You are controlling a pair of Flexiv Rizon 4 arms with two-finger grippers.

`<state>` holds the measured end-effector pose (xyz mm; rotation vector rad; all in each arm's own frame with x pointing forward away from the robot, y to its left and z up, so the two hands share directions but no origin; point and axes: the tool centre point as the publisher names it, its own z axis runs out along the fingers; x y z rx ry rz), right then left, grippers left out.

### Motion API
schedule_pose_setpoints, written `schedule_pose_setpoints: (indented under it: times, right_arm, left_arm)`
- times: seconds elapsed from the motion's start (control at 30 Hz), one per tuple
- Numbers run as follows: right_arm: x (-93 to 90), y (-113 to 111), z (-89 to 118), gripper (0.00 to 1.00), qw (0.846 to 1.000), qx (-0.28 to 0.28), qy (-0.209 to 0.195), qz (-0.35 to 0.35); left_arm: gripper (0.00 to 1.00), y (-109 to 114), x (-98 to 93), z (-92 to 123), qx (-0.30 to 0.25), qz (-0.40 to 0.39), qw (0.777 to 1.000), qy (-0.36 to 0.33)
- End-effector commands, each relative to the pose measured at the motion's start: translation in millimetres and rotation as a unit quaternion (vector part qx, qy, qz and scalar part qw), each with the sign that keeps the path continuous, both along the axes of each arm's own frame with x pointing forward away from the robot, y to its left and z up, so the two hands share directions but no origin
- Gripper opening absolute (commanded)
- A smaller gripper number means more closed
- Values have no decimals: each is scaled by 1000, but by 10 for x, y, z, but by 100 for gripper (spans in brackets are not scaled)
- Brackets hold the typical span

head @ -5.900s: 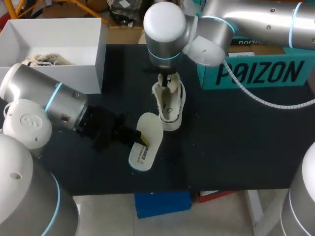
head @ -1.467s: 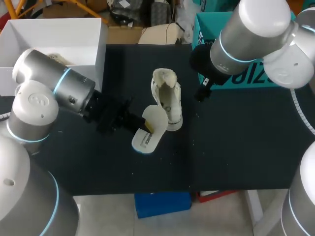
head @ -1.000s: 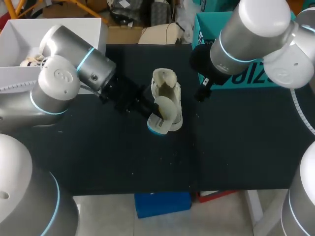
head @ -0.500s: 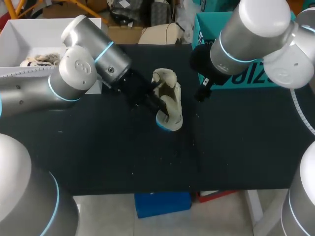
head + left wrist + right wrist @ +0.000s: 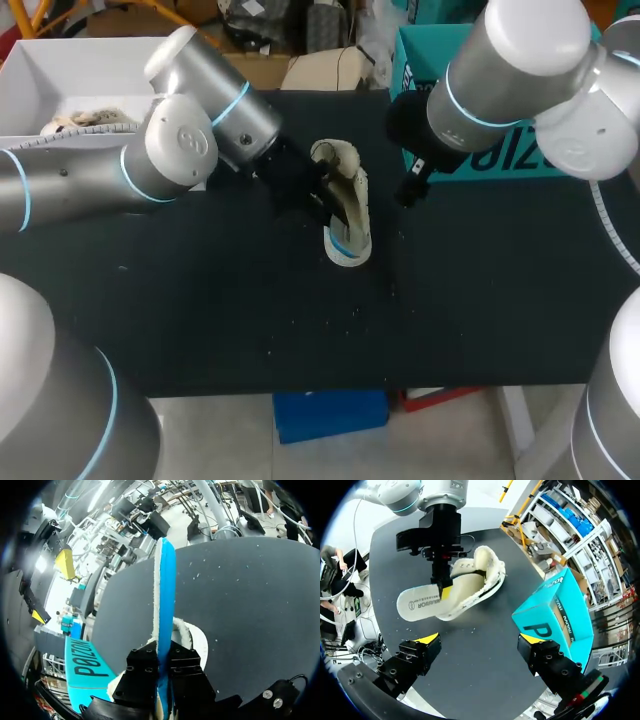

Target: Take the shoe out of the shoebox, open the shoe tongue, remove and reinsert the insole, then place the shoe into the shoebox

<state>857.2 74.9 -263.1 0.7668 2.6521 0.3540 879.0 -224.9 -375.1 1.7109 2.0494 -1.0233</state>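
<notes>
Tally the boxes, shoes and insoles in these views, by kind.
Boxes: 2, open white cardboard box, teal cardboard box
Shoes: 2, cream sneaker on the black table, cream laced shoe inside the white box
Insoles: 1, white foam insole with blue underside
Total: 5

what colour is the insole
The insole is white one side, blue the other; clearest in left wrist view.

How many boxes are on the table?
2: an open white cardboard box at the far left; a teal cardboard box at the far right, partly covered. No others show.
</notes>
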Motion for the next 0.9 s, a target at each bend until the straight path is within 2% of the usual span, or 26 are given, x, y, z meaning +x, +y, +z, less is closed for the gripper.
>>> schedule_pose_setpoints:
  times: [0.03,0.27,0.3,0.37,0.4,0.57,0.9]
  right_arm:
    - [0,6,-7,100,1000,0,0,0]
    - [0,6,-7,100,1000,0,0,0]
    - [0,6,-7,100,1000,0,0,0]
    - [0,6,-7,100,1000,0,0,0]
    - [0,6,-7,100,1000,0,0,0]
    - [0,6,-7,100,1000,0,0,0]
    - [0,6,-7,100,1000,0,0,0]
  left_arm:
    - [0,-56,109,-71,9,9,1000,-9]
    - [0,-67,233,-73,37,22,997,-62]
    - [4,-69,239,-62,37,22,997,-63]
    - [35,-69,230,-24,31,24,997,-64]
    - [38,-68,208,1,30,23,997,-65]
    - [38,2,80,143,14,17,998,-62]
    - [26,167,-222,316,6,3,999,-53]
